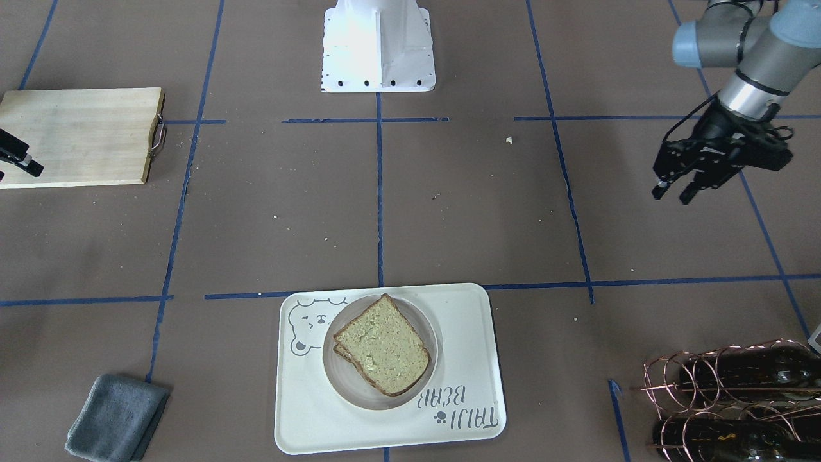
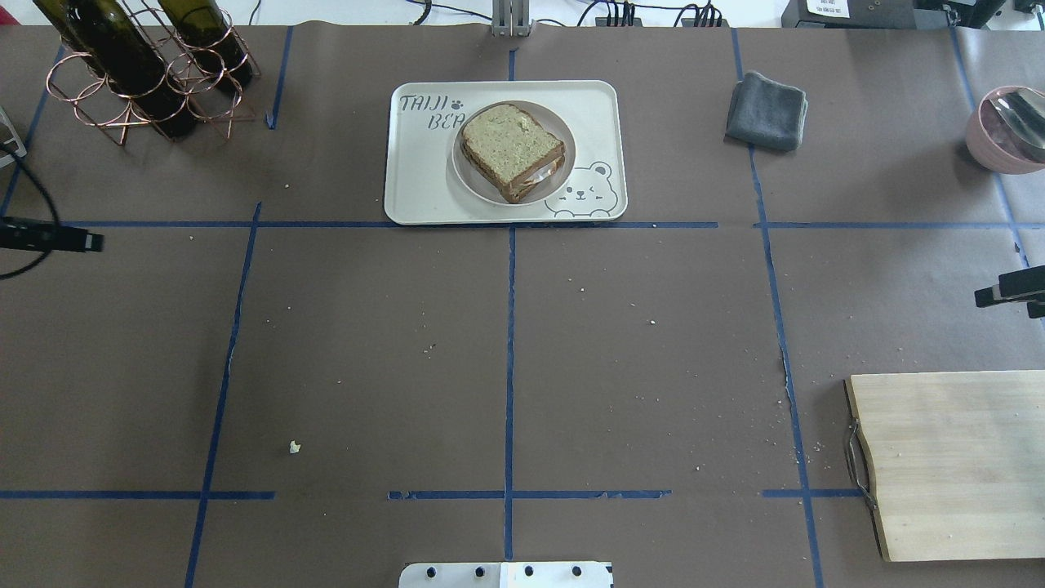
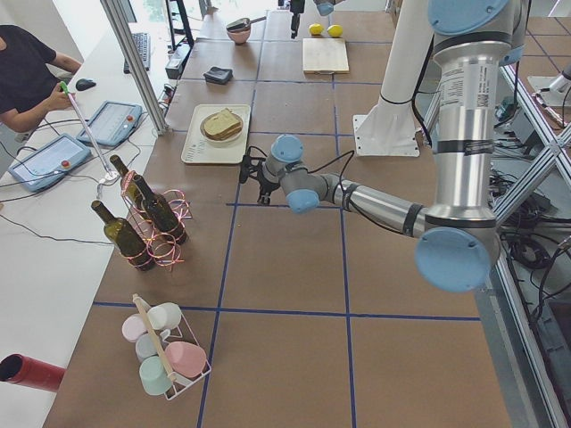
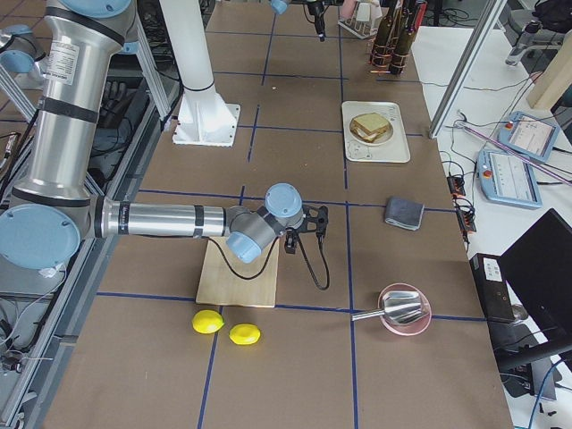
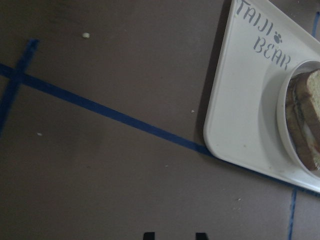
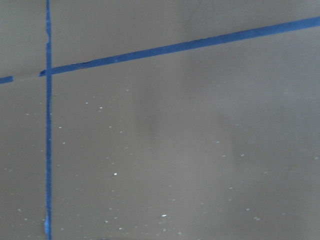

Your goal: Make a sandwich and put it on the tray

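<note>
The tray [image 1: 308,410] lies at the bottom middle of the front-facing view, closest to the camera. It is cream-white, with a bear face and the words "TAIJI BEAR" on it. A small round white plate [image 1: 420,317] sits on the tray. The sandwich [image 1: 381,346] rests on that plate. It has two slices of bread with a dark crust. In the overhead view a bit of white and orange egg [image 2: 543,171] peeks out between the slices.

A folded grey cloth [image 1: 115,417] lies in the bottom left corner. Dark wine bottles [image 1: 744,372] lie in a copper wire rack [image 1: 667,385] in the bottom right corner. A wooden cutting board [image 1: 77,135] with a metal handle is at the upper left.

The left gripper [image 1: 671,194] hangs over the table in the upper right, well apart from the tray. Its two fingers are spread and nothing is between them.

The right gripper [image 1: 19,160] only pokes in at the left edge, over the cutting board. So little of it shows that I cannot tell how its fingers stand.
</note>
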Controlling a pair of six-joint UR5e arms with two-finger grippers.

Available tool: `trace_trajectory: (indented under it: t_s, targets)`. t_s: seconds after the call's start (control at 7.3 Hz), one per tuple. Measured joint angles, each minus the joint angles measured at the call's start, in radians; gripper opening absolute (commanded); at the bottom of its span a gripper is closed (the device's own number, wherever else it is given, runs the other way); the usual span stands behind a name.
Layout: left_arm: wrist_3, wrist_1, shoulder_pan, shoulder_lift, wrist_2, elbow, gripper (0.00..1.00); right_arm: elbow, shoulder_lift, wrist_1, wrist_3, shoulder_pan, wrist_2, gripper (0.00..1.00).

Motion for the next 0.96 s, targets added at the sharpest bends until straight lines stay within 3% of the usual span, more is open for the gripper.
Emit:
trace_trajectory:
  t_s: [0.14, 0.41, 0.55, 0.68, 0.96]
  targets:
    - [0.209, 0.104, -0.138, 0.022, -0.053, 0.001, 1.0, 0.0, 0.001, -0.102, -0.15, 0.062, -0.001, 1.0]
    - [0.603, 0.485, -0.374, -0.013, -0.149, -0.004, 1.0, 0.005, 0.005, -0.321, -0.425, 0.187, 0.006, 1.0]
    - [0.696, 0.663, -0.42, -0.047, -0.167, -0.003, 1.0, 0.011, 0.007, -0.396, -0.491, 0.217, 0.01, 1.0]
    - [0.738, 0.762, -0.437, -0.068, -0.175, 0.014, 1.0, 0.018, 0.008, -0.438, -0.518, 0.228, 0.013, 1.0]
    - [0.803, 0.817, -0.445, -0.059, -0.213, 0.071, 1.0, 0.031, 0.009, -0.483, -0.531, 0.23, 0.015, 1.0]
